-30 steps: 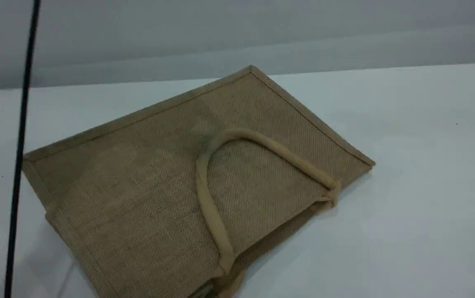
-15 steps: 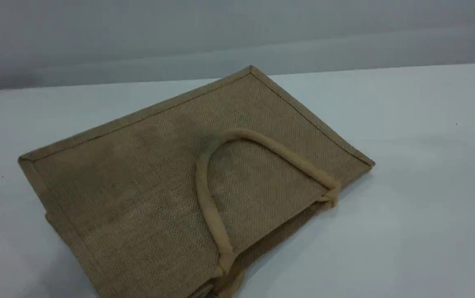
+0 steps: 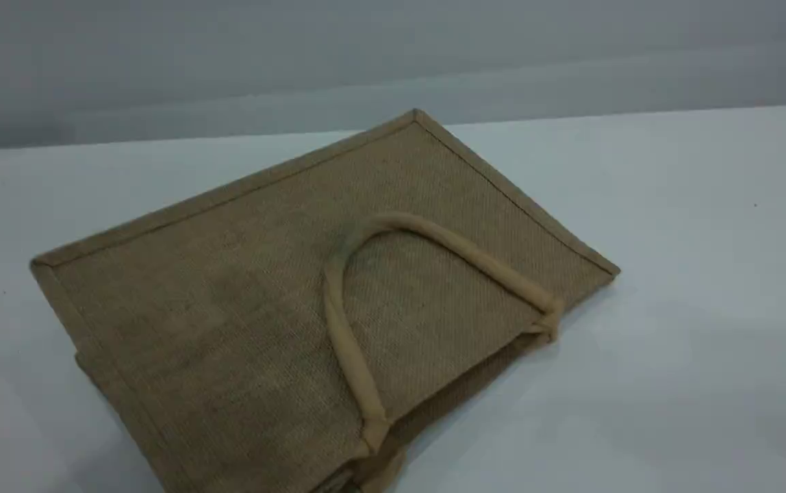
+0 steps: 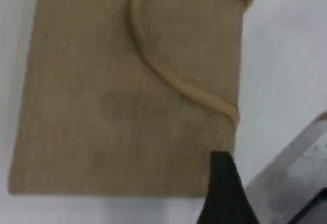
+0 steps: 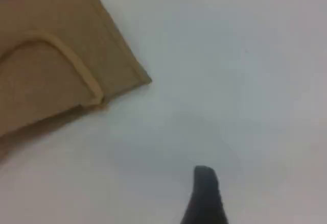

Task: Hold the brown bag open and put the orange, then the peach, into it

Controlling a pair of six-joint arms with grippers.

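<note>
left gripper (image 4: 225, 193) jaws apart, empty, over near corner of the brown bag (image 3: 242, 322), probably its mouth edge (blurry). bag flat and shut on table (image 3: 694, 287), long axis near-left to far-right, handle (image 3: 345, 329) on top. right gripper (image 5: 204, 193) parted too, bag well to its left, so left arm nearer. orange, peach not in view. vs a second ago: dark cable at scene's left gone, bag unmoved

I am seeing no readable text, label, brand, number or sign; the brown bag (image 3: 229, 308) and the white table (image 3: 708, 274) are both showing plain surfaces.
</note>
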